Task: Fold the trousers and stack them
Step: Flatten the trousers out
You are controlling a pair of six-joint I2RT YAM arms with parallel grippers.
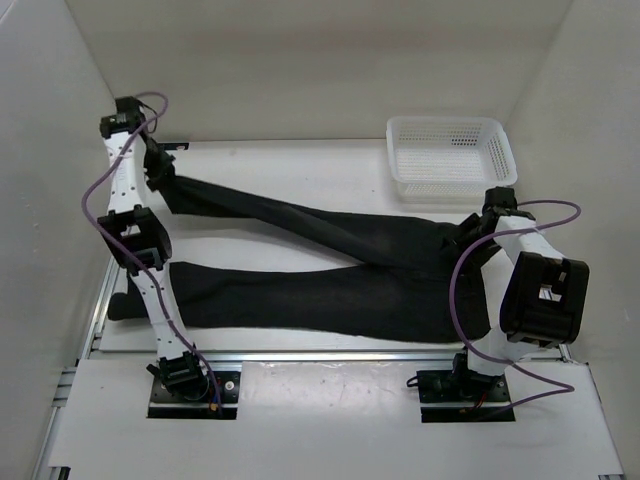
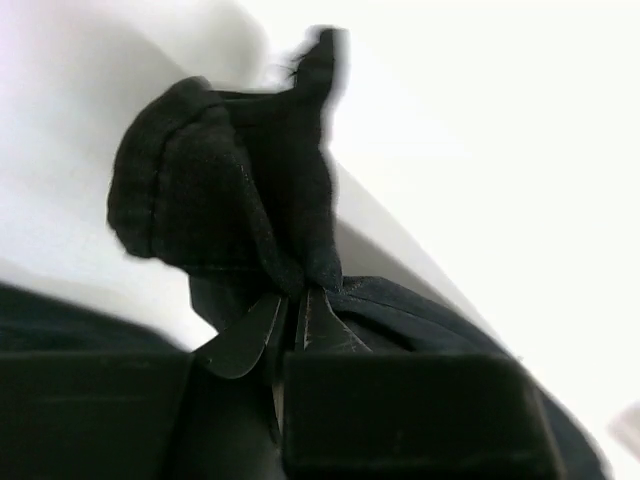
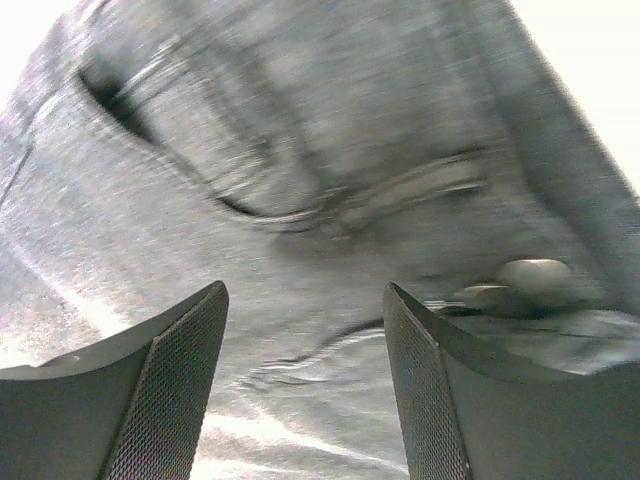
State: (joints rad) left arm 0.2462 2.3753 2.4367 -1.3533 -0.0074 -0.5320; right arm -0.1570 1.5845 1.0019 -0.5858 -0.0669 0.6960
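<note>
Left fingers (image 2: 245,340) tight on the trousers (image 1: 300,295), right fingers (image 3: 170,390) apart over them.

No legible text, label, brand, number or sign in any view. Checked: black soft-cloth trousers (image 1: 300,290), white mesh plastic basket (image 1: 447,185) at the far right corner of the white desk (image 1: 300,160). Small round pale trouser button (image 3: 530,272): too blurred to read.

Plain black trousers (image 1: 300,295), unpatterned. White desk (image 1: 300,170). White basket (image 1: 447,121) with a regular mesh of small holes. Purple cables (image 1: 88,200). Right tool (image 3: 305,295) dark grey, inner faces finely cross-hatched.
</note>
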